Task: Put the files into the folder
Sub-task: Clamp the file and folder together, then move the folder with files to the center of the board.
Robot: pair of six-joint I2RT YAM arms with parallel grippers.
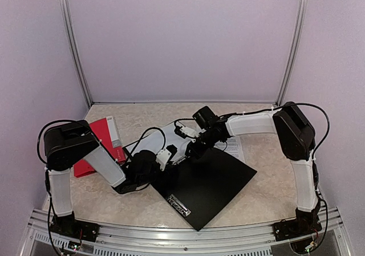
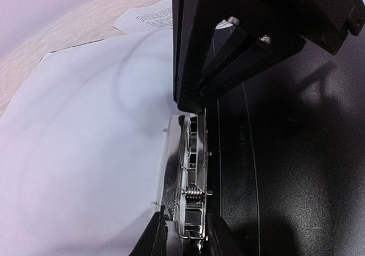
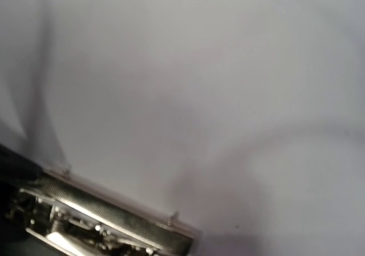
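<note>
Blank white files [image 2: 85, 153], black folder [image 2: 291, 182], metal clip [image 2: 193, 179]

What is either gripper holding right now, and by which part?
The left gripper appears to pinch the metal clip of the folder by its near end. The right gripper is shut with nothing visibly held.

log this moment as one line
left gripper: jaws shut on metal clip | right gripper: jaws shut, near clip | white sheet: edge at clip | black folder: flat on table
</note>
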